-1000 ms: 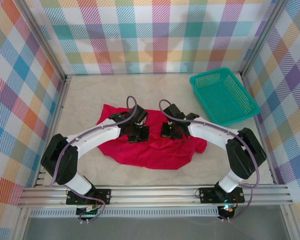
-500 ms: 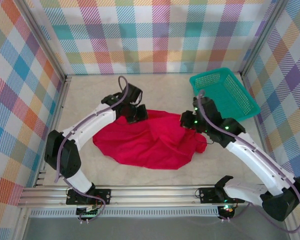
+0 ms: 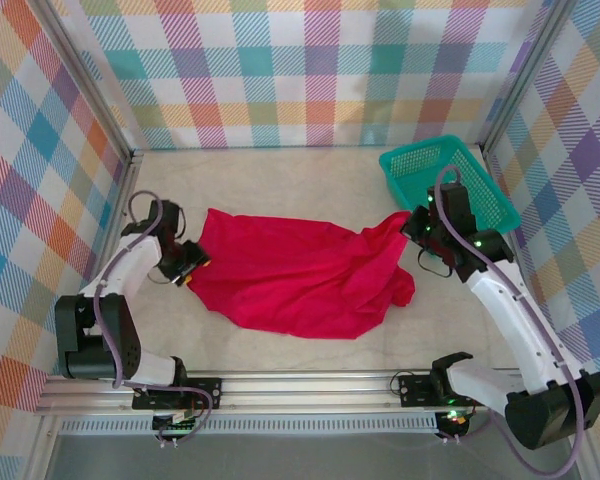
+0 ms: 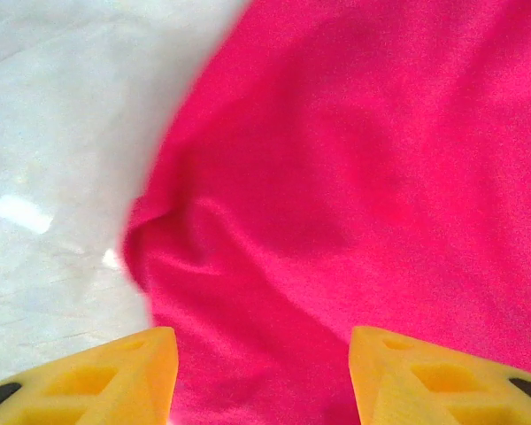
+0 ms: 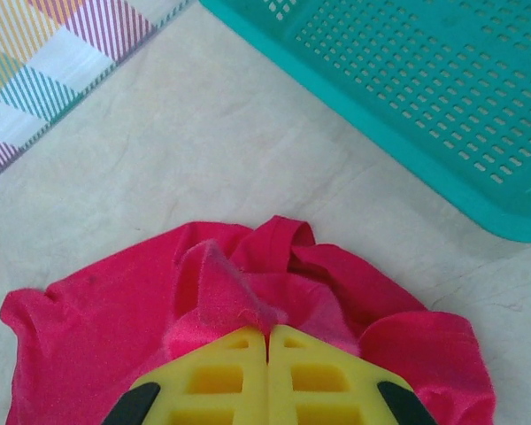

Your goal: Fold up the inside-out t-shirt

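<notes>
Top view, garment: We find the inside-out t-shirt [image 3: 300, 280] lying crumpled on the counter [image 3: 280, 185], mid-field, stretched sideways between the two claws. We judge this stretch is meant to flatten it before any fold.
Top view, left arm: The elbow is tucked near its base and the forearm reaches to the shirt's left edge. There the left claw [image 3: 188, 266] sits low at the cloth's border.
Top view, right arm: It is extended far forward. The right claw [image 3: 409, 228] draws the shirt's right corner into a peak just beside the teal mesh basket [image 3: 450, 195].
Left wrist view, left claw: Released. Its yellow fingers [image 4: 115, 376] stand well apart, with red cloth lying slack between and beyond them and bare counter to the left.
Right wrist view, right claw: Clenched on the t-shirt. We see the fingers meet with a bunched ridge of cloth pinched at the tips, and the rest gathered in folds beyond.
Right wrist view, basket: It is near the held corner but not touching the cloth.
</notes>
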